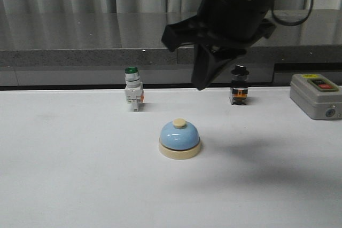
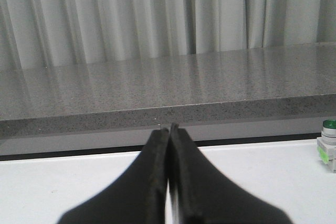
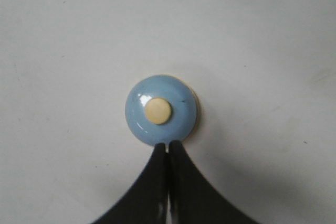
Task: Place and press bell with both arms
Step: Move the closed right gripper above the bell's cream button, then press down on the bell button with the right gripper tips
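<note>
The light-blue bell [image 1: 180, 138] with a cream base and cream button stands upright on the white table, near the middle. It also shows from above in the right wrist view [image 3: 160, 109]. My right gripper [image 1: 201, 85] hangs above and a little behind the bell, pointing down, shut and empty; its fingertips [image 3: 168, 144] sit just at the bell's edge in the wrist view, well above it. My left gripper [image 2: 169, 127] is shut and empty, high over the table, facing the grey ledge. It is out of the front view.
A green-capped white push-button switch [image 1: 133, 88] stands behind the bell to the left and shows in the left wrist view [image 2: 328, 145]. A black-capped switch [image 1: 239, 86] stands at the back right. A grey box with a red button [image 1: 316, 95] sits at the far right. A grey ledge [image 1: 80, 52] runs behind the table.
</note>
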